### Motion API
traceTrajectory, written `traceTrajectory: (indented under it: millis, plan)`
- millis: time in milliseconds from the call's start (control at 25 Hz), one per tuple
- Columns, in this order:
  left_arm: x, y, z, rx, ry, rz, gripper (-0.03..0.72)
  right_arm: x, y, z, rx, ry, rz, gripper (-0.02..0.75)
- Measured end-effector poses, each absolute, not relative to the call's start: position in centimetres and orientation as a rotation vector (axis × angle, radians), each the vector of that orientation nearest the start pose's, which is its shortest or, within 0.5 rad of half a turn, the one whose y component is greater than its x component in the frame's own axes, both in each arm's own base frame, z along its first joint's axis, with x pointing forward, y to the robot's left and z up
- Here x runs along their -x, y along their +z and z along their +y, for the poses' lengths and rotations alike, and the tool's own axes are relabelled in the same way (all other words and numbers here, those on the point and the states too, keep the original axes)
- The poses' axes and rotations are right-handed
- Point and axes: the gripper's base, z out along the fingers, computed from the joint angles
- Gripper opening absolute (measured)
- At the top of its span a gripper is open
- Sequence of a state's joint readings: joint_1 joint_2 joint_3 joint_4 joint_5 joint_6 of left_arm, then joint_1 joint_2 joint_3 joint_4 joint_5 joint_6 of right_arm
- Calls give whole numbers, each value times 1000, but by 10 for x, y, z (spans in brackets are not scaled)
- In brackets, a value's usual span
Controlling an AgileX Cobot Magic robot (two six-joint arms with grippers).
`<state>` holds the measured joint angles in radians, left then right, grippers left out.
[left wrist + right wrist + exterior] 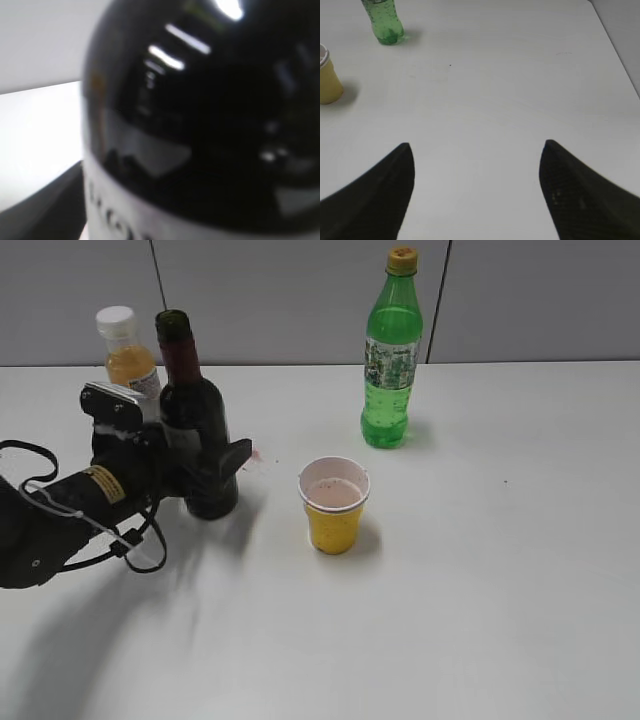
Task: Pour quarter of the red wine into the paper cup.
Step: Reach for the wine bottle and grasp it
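The dark glass wine bottle (198,430) stands upright on the white table at the left, its mouth open. It fills the left wrist view (200,125), where its white label shows at the bottom. My left gripper (205,465) reaches in from the left and is open around the bottle's body. The yellow paper cup (334,505) stands a short way to the right of the bottle, its white inside stained pink. The cup also shows at the left edge of the right wrist view (327,77). My right gripper (477,150) is open and empty over bare table.
An orange juice bottle (127,352) with a white cap stands just behind the wine bottle. A green soda bottle (391,360) with a yellow cap stands at the back, right of centre, and shows in the right wrist view (383,22). The table (480,570) is white.
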<state>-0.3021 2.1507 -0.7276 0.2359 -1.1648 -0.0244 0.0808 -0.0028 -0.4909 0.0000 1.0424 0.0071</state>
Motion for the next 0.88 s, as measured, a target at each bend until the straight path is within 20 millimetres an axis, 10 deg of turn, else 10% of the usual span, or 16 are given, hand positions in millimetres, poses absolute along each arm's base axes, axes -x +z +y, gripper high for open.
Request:
traceTrajectory:
  millis: [880]
  plan:
    - [-341,79,-131,-472,-358,1684,535,3,276,0,75,55,2031,591]
